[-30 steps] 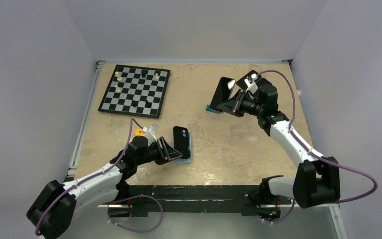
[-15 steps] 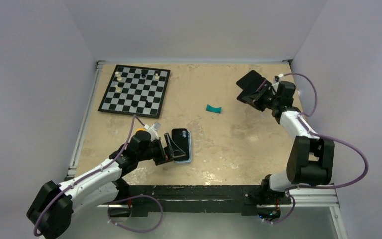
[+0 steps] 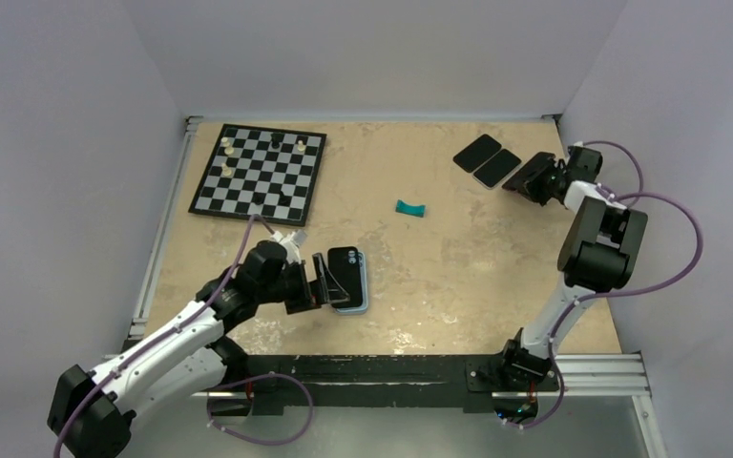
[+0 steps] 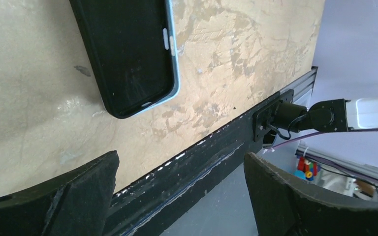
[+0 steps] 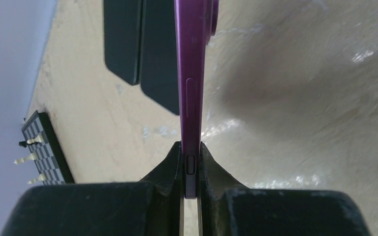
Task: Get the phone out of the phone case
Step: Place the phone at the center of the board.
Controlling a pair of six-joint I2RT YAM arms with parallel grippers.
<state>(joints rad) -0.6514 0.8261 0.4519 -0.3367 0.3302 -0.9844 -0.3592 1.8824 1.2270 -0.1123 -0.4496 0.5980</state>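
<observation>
Left claw [image 3: 326, 282] hangs released just beside the stack of empty phone [image 3: 350, 275] cases, seemingly a stiff, slick, light slab best pinched across its long edges; right claw [image 5: 191, 158] clenches a purple phone [image 5: 193, 73].

Soft, even light falls from above on the table [image 3: 458, 277], and shadows stay short and faint. In the right wrist view, glare streaks gleam on the tabletop, a broad shadow spreads beside the purple phone [image 5: 193, 73], and the chessboard [image 5: 42, 152] is soft. In the left wrist view the near fingers [image 4: 78, 196] sit dark.
</observation>
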